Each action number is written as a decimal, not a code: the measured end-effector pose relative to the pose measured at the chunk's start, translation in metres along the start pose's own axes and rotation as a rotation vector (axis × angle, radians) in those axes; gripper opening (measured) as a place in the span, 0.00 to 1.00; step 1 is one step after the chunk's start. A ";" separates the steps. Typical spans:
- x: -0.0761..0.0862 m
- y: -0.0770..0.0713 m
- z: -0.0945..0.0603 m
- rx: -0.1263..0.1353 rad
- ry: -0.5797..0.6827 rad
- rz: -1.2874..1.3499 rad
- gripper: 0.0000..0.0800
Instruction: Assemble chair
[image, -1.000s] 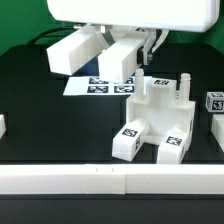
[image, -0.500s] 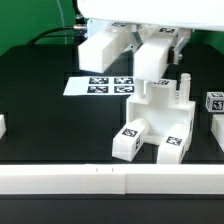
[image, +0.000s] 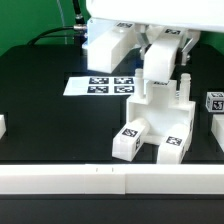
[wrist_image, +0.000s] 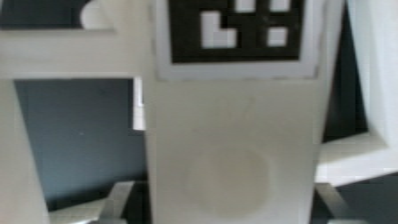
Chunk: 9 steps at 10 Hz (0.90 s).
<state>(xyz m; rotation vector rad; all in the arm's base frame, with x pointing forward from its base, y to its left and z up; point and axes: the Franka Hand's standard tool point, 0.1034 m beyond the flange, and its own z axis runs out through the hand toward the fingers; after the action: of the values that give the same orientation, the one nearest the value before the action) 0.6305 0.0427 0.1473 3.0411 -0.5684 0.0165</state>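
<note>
Since a second ago the claw (image: 160, 42), clamped shut on a white tagged frame (image: 160, 68), swung over from the exterior view's left; frame now hangs level over the half-built chair (image: 155, 125) on the table (image: 40, 115) (contact unclear), so insertion likely comes next.

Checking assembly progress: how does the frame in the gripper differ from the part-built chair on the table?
The frame hangs in the shut gripper, above the table; the chair rests on it. The frame is two bars joined by a crosspiece; the chair is a bigger block of joined parts. Both are white with black-and-white tags.
</note>
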 end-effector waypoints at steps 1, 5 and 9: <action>-0.014 -0.012 0.001 0.019 0.039 0.014 0.36; -0.023 -0.021 0.008 0.047 0.101 0.030 0.36; -0.022 -0.016 0.012 0.073 0.111 0.078 0.36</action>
<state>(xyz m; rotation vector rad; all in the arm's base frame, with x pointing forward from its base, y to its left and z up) 0.6160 0.0644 0.1339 3.0613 -0.6921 0.2123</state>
